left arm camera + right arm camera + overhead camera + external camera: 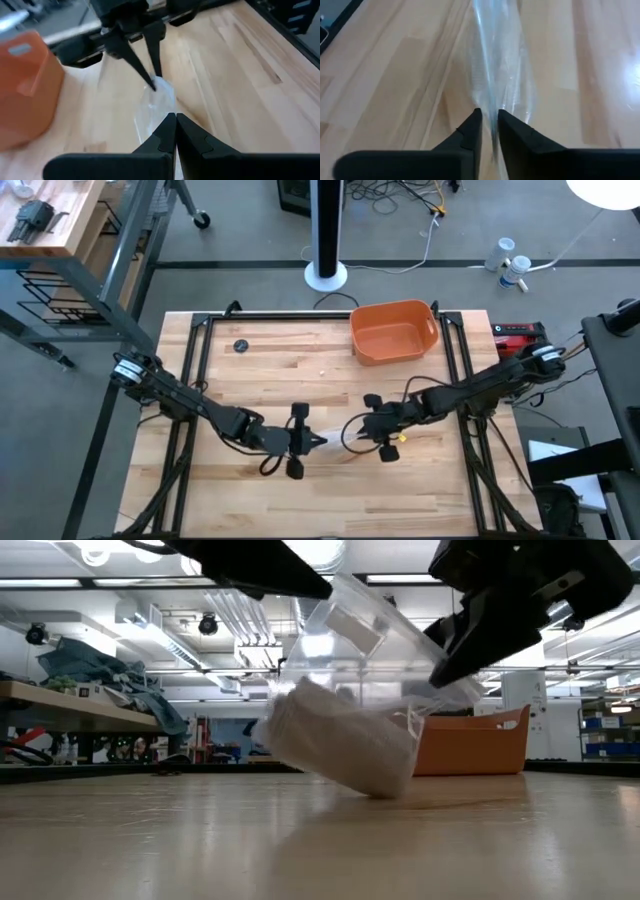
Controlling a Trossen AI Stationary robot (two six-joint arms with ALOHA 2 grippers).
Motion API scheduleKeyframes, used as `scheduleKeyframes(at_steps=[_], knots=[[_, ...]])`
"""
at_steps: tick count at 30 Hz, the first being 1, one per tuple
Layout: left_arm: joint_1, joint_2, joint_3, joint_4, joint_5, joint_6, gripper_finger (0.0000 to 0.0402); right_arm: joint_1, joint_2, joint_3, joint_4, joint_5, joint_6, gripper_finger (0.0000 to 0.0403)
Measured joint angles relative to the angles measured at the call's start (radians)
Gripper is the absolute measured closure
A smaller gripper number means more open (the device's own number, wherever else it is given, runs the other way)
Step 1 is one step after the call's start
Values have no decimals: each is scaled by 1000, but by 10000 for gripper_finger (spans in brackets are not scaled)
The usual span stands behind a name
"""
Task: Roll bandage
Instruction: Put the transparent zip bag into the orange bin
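The bandage [340, 745] is blurred inside the clear wrapper [370, 650], its roll end indistinct. The picture's top edge cuts off both hands in the low view.

Orange tub [393, 331] at the table's [260, 490] far edge — small dark disc [240, 346] nearby.

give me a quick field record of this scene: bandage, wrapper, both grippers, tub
bandage: off-white roll inside the clear wrapper, tilted, lower edge on the table
wrapper: clear plastic stretched between both grippers
left gripper: fingers shut on one end of the wrapper
right gripper: fingers closing on the other end
tub: orange, at the table's far edge, apart from both arms
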Motion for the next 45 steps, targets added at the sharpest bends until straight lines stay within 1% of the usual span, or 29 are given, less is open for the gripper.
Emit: scheduleKeyframes(at_steps=[4,6,9,10,12,13,15,21,24,28,30,32,35,39,43,45], knots=[[11,0,-1,-33,26,-65,401,-3,55,0,51,-39,-44,390],[13,0,-1,-43,27,-76,401,-8,61,0,61,-51,-58,394],[15,0,-1,-52,23,-82,401,-10,58,0,59,-40,-90,396],[15,0,-1,-61,7,-82,401,-10,55,0,58,-28,-105,397],[14,0,-1,-102,-63,-82,401,-9,39,0,45,10,-142,400],[15,-2,-1,-125,-102,-82,401,-9,30,0,36,36,-164,401],[16,-4,-1,-150,-175,-80,401,-9,13,0,24,125,-212,402],[16,-7,-1,-157,-409,-7,401,-6,-13,0,-24,463,-404,402],[16,-11,-1,-158,-512,23,402,-2,-13,0,-26,586,-451,403],[15,-12,-1,-165,-610,42,401,31,-13,0,-21,729,-483,403],[15,-12,-1,-173,-613,42,401,57,-13,0,-14,820,-516,403],[15,-12,-1,-181,-614,42,401,83,-13,0,14,879,-548,403],[15,-12,-1,-181,-616,42,401,119,-17,-13,99,909,-590,403],[12,-12,-1,-181,-617,39,401,165,-18,-69,284,969,-692,403],[8,-12,-1,-181,-617,34,401,198,-18,-125,472,981,-766,403],[6,-12,-1,-181,-618,34,401,210,-18,-141,548,1004,-801,403]])
